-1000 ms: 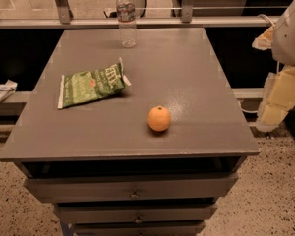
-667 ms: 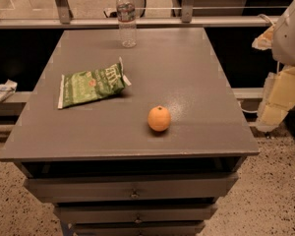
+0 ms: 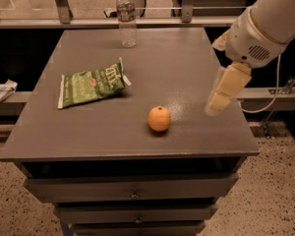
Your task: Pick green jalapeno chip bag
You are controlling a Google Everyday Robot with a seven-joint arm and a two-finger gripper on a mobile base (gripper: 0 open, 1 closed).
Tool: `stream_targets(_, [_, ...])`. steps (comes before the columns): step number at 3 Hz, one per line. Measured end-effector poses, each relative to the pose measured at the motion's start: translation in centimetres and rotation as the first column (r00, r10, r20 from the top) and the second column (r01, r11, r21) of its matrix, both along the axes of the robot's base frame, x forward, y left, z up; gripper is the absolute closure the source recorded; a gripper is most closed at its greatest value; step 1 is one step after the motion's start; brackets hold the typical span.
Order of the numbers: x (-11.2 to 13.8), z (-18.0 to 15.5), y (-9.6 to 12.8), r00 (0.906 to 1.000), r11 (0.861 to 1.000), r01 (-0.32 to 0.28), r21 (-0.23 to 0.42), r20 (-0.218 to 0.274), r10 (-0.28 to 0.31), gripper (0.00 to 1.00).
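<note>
The flat, crinkly green chip bag (image 3: 91, 86) lies on the grey tabletop (image 3: 187, 58), left of 1 round orange fruit (image 3: 159, 118). The cream tool (image 3: 215, 106) hangs over the right edge; it is wide open.

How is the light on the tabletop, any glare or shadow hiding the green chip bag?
Camera view: dim, warm light; the green jalapeno chip bag is evenly lit, no shadow over it. Camera view: a faint sheen on the table right of the orange, away from the bag. Camera view: the gripper hangs near the table's right edge, brightly lit.
</note>
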State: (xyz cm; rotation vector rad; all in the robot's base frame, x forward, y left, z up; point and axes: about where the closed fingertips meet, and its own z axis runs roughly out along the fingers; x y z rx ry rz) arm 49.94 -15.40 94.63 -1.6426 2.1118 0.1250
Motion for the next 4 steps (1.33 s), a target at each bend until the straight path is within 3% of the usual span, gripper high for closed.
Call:
stream_targets(1, [2.7, -1.3, 5.1, 0.9999, 0.989, -0.002, 0.145, -0.012, 0.004, 0.0])
stream_targets(2, [2.6, -1.3, 5.0, 0.9999, 0.99, -0.003, 0.141, -0.012, 0.005, 0.0])
stream_targets(3, [3.0, -1.4, 5.7, 1.0, 0.984, 0.002, 0.179, -0.004, -0.001, 0.0])
stream_targets(4, [5.5, -2.4, 8.9, 0.9998, 0.96, 0.019, 0.28, -0.004, -0.018, 0.0])
